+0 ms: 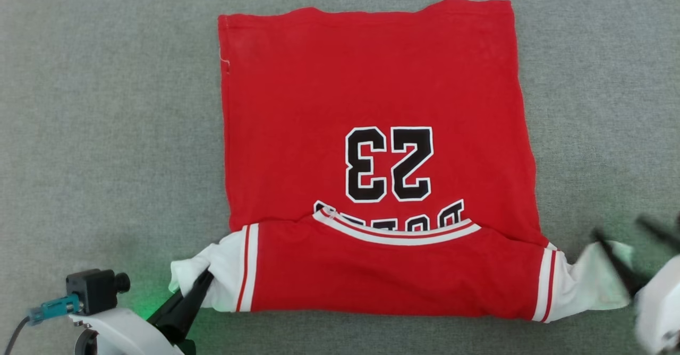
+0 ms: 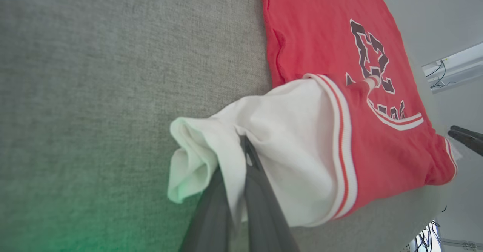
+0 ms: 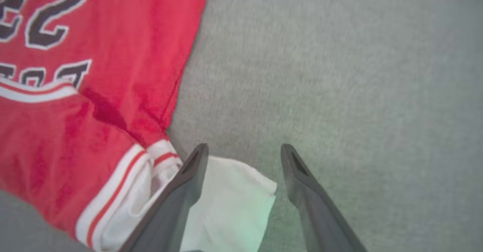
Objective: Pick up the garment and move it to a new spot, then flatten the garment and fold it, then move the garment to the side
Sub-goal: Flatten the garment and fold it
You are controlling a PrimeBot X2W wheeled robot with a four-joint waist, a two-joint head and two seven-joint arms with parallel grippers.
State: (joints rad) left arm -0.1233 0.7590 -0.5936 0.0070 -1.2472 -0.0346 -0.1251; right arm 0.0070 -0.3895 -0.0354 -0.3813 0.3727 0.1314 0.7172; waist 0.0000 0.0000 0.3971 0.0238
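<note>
Garment (image 1: 372, 105) flat, number 23 showing; left gripper (image 2: 247, 150) jaws pinching white sleeve (image 1: 226, 270), right gripper (image 3: 244, 149) jaws spread over other sleeve (image 3: 230, 203).

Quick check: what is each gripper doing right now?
Left gripper: closed on the shirt's white sleeve.
Right gripper: open, holding nothing; the other sleeve lies loose beneath it.

The left gripper (image 1: 204, 279) has two long, dark grey, tapering fingers (image 2: 264, 206) on a glossy white wrist shell (image 1: 125, 329). Behind them: a small black box camera (image 1: 95, 290) with round lens, teal plug (image 1: 53, 308), dark cable (image 1: 16, 331). The right gripper (image 3: 243, 150) has matching pointed fingers.
</note>
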